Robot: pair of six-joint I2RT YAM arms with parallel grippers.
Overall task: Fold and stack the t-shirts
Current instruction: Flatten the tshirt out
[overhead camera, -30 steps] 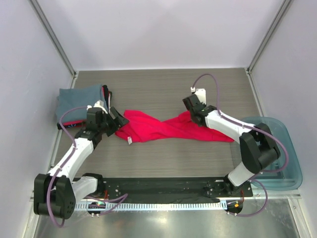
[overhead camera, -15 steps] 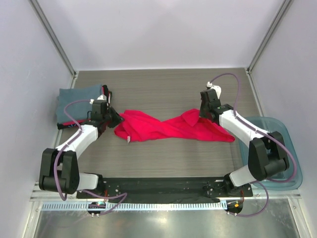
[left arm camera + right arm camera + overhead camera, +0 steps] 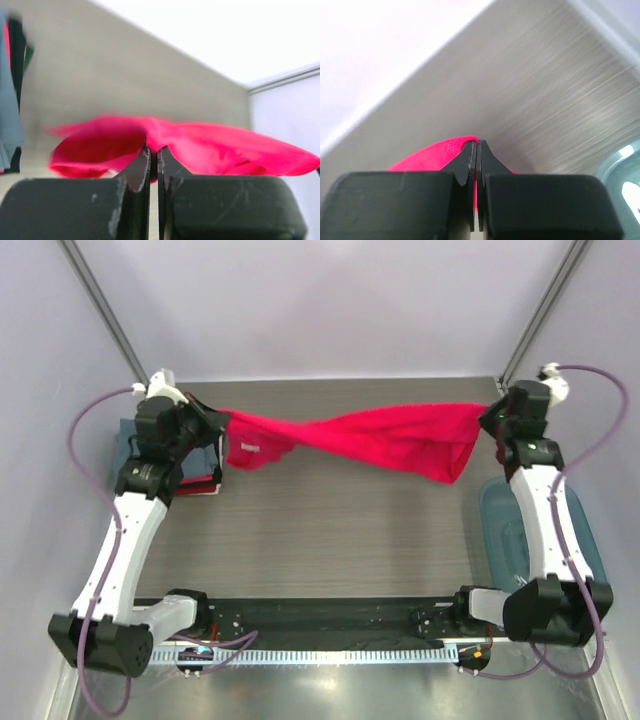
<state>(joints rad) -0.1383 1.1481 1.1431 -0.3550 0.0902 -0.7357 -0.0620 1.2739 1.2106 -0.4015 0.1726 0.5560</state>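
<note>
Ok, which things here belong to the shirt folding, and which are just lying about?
Part of the job: red shirt, stretched between left gripper and right gripper; pile of folded shirts.
Just lying about: teal plastic tub.

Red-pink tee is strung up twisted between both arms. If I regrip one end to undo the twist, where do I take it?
Likely the slack lower corner of the red-pink tee, by the right end effector; come from the near side, below. It droops free there, while the middle is wound tight and the left end effector pins the other end.
</note>
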